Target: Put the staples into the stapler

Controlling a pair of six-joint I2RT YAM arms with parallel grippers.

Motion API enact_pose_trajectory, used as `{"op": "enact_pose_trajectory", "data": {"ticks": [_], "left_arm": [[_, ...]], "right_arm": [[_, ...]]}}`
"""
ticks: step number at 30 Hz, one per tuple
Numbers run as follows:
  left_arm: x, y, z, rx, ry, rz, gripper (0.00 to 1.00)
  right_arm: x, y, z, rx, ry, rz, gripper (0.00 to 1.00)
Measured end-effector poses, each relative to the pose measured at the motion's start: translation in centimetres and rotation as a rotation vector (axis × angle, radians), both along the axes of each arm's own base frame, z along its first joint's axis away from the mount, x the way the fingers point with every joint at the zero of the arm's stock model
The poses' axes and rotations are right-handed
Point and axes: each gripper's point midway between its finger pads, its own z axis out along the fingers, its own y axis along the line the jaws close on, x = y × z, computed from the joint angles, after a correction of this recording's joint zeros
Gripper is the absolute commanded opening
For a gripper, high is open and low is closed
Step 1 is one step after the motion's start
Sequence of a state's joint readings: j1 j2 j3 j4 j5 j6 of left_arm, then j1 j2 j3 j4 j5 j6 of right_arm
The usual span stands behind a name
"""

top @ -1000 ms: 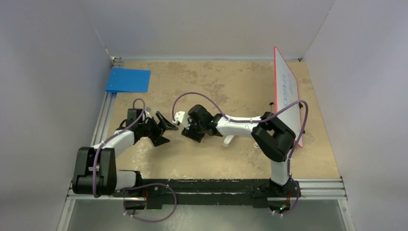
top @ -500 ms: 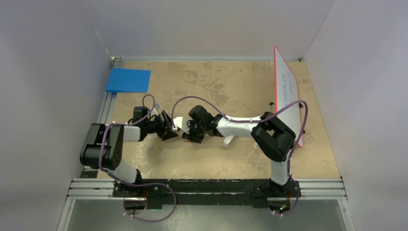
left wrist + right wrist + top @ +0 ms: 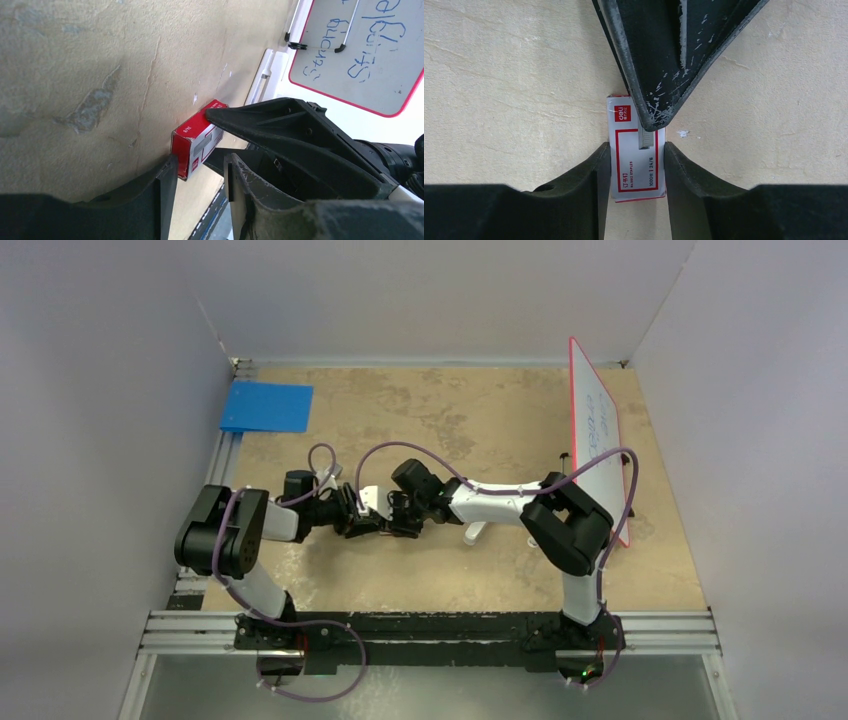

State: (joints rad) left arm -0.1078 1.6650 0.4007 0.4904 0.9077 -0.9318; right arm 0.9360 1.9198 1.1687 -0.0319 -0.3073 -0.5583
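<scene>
red and white up close: the staple box (image 3: pixel 630 172) carries a "deli" logo, chinese characters, "staples", "1000" and "24/6" inside a red frame. right tool (image 3: pixel 636 157) has it, fingers (image 3: pixel 589 175) pressed against both long sides, low over the tabletop (image 3: pixel 480 420). and there's the task's thing: a small grey block of staples (image 3: pixel 645 140) showing against the box's white face, right under the tip of the left tool (image 3: pixel 200 172).

whiteboard (image 3: pixel 360 50) with the red edge has blue handwriting, but i can't read it.

now the change: a second ago the left tool stood apart from the right one, spread wide. since then the left arm has swung in and the two tools meet over the box. the right arm has barely shifted.

left tool's own view shows a gap between its fingers (image 3: pixel 165 192) with the box end in it, one finger touching the box corner. whether it pinches the staples, the box or nothing, i cannot tell.

from above the box and staples are lost among the black fingers. the white stapler (image 3: pixel 472 533) peeks out from under the right forearm, mostly covered, well apart from the box. blue sheet (image 3: pixel 268 406) lies in the far left corner.
</scene>
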Motion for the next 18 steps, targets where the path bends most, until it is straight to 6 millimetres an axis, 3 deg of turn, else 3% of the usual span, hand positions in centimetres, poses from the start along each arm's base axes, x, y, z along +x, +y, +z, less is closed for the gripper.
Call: {"op": "enact_pose_trajectory", "data": {"ticks": [18], "left_arm": [[0.15,-0.29,-0.05,-0.016,-0.024,-0.004,0.32]], "right_arm": [[0.51,0.86,0.1,0.016,0.006,-0.016,0.45]]}}
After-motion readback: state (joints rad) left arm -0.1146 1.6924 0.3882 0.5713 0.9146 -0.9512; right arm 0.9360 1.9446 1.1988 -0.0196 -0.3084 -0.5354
